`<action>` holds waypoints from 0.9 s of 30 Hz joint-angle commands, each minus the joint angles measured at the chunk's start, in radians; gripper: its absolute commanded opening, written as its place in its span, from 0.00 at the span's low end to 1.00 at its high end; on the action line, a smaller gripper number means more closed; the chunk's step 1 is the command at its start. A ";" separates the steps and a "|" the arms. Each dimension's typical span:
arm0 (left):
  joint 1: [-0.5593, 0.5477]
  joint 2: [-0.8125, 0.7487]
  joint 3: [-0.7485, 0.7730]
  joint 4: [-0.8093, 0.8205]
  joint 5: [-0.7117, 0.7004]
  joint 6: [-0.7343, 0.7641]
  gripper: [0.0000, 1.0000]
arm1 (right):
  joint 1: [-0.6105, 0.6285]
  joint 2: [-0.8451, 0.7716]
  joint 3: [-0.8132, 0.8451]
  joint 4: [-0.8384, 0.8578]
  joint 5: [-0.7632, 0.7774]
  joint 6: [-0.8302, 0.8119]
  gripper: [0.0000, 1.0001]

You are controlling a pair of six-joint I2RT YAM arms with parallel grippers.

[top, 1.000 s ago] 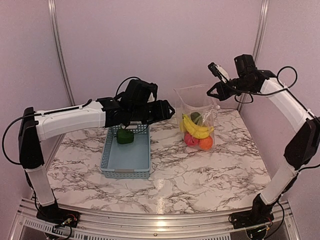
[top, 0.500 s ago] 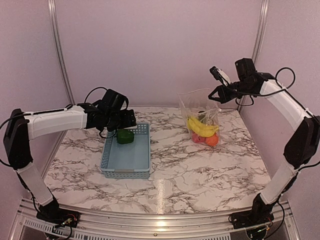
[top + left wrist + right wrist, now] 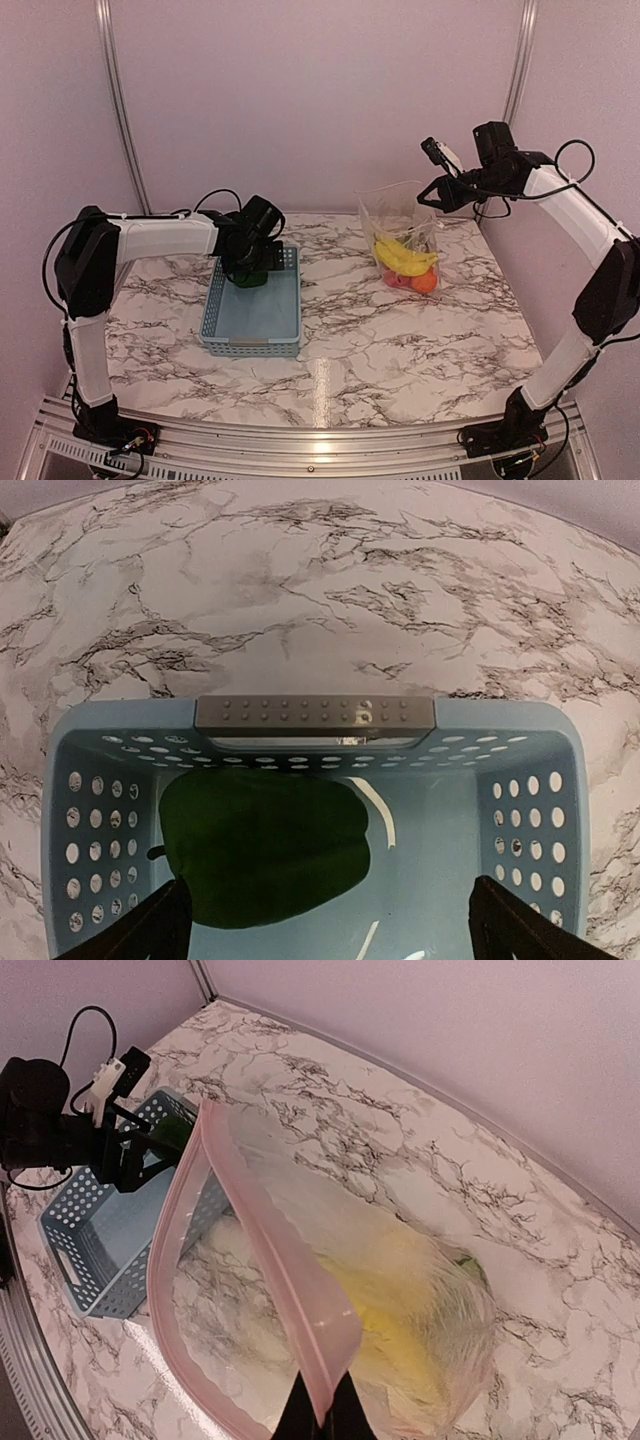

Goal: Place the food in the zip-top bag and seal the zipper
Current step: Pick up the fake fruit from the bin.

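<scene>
- Overhead view: my left gripper hangs over the far end of the grey-blue slatted plastic basket, directly above a dark green toy pepper. From here I can't tell how far its fingers are spread.
- Same view, far right: my right gripper is raised and pinches the top corner of the clear, crinkly plastic zip-top bag. The bag hangs down to the white marble-patterned table, well apart from the basket. At its bottom sit yellow toy bananas, an orange and a red apple.
- Left wrist view: the fingers stand wide apart, one in each lower corner, with nothing clamped. The pepper lies on the basket floor — nearer the left-hand finger.
- Right wrist view: the fingers are closed tight on the pink-tinted zipper strip at the rim. The bag's mouth gapes open, unsealed, and the bananas show as a yellow blur through the plastic. The basket sits beyond.
</scene>
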 commanded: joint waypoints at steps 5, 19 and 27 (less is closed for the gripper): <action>-0.001 0.147 0.166 -0.181 -0.145 0.025 0.99 | 0.004 -0.033 -0.010 0.030 -0.029 0.007 0.00; -0.003 0.236 0.249 -0.248 -0.230 -0.006 0.99 | 0.003 -0.013 -0.015 0.034 -0.047 0.010 0.00; -0.011 0.165 0.233 -0.256 -0.252 -0.006 0.99 | 0.004 -0.005 -0.019 0.040 -0.051 0.008 0.00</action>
